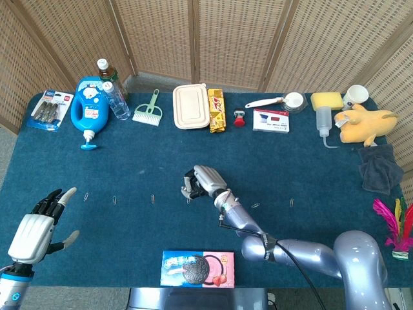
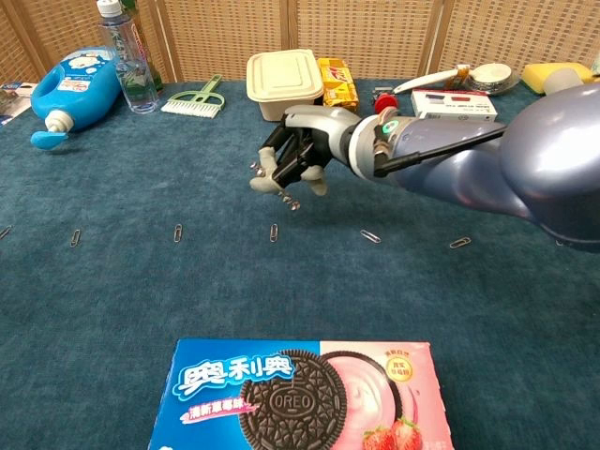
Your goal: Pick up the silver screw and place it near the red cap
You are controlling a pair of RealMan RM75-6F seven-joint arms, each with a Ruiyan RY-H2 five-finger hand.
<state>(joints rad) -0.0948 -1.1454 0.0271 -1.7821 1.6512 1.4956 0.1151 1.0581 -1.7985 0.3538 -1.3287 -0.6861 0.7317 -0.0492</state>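
Note:
My right hand hovers over the middle of the blue table, above the row of paper clips. In the chest view the right hand pinches the small silver screw, which hangs below its fingertips. The head view hides the screw under the hand. The red cap stands at the back of the table between the yellow snack pack and the red-white-blue box; the chest view shows the red cap behind my forearm. My left hand is at the near left edge, fingers spread, holding nothing.
Several paper clips lie in a row across the table. An Oreo box sits at the front edge. A beige lunch box, a green brush, a blue bottle and a yellow plush toy line the back.

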